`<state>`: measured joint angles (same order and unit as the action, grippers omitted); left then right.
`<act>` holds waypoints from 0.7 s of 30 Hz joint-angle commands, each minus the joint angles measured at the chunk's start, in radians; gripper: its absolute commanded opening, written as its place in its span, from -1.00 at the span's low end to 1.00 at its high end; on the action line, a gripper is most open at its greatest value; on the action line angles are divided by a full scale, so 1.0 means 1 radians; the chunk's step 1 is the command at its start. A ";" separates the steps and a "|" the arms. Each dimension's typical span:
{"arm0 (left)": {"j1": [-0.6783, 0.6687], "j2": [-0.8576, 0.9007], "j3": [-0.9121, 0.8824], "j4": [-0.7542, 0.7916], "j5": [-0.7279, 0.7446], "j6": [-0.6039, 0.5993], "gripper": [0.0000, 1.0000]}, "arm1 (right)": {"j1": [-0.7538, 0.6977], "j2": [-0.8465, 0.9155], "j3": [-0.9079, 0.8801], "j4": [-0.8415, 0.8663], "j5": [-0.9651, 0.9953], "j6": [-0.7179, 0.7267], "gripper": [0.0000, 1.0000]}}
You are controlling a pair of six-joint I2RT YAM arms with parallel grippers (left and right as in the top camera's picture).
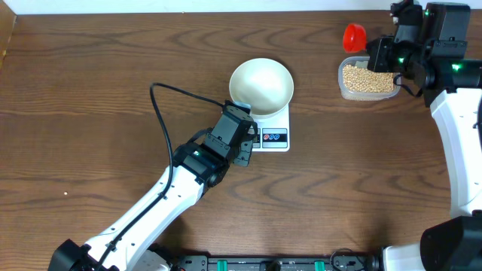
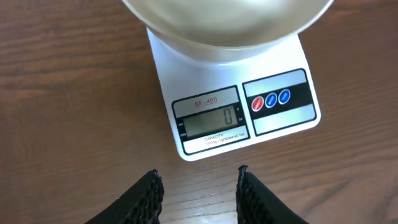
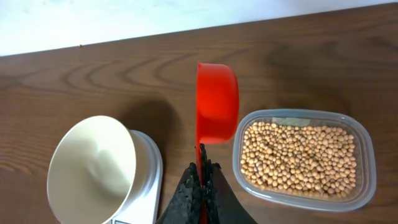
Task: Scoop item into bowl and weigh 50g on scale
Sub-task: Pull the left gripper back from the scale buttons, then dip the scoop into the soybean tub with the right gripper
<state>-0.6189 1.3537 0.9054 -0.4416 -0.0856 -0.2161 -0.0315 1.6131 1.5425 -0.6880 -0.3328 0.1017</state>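
The white bowl (image 1: 260, 85) stands empty on the white scale (image 1: 272, 138); the scale's display (image 2: 210, 122) reads 0. My left gripper (image 2: 198, 186) is open and empty, just in front of the scale's display end. My right gripper (image 3: 203, 171) is shut on the handle of a red scoop (image 3: 217, 102), which hangs empty above the table beside the clear tub (image 3: 362, 163) of tan beans (image 3: 298, 154). In the overhead view the scoop (image 1: 353, 35) is at the tub's far left corner, the beans (image 1: 367, 77) below it.
A black cable (image 1: 161, 113) loops over the table left of the scale. A pale wall edge runs along the table's far side (image 3: 124, 25).
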 commanded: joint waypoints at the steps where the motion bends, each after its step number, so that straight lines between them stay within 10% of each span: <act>1: 0.002 -0.036 -0.002 0.002 -0.016 0.063 -0.17 | 0.000 0.001 -0.002 -0.009 -0.010 0.005 -0.98; 10: 0.002 -0.074 -0.002 0.000 -0.016 0.063 -0.03 | -0.001 0.001 -0.002 -0.012 -0.010 0.005 -0.98; 13: 0.002 -0.074 -0.002 0.000 -0.016 0.062 0.98 | -0.005 0.001 -0.002 -0.016 -0.008 0.005 -0.98; 21: 0.002 -0.074 -0.002 0.000 -0.016 0.062 0.98 | -0.067 0.024 0.107 -0.204 0.091 -0.045 -0.98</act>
<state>-0.6189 1.2877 0.9054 -0.4416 -0.0860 -0.1593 -0.0731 1.6161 1.5566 -0.8238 -0.3149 0.0940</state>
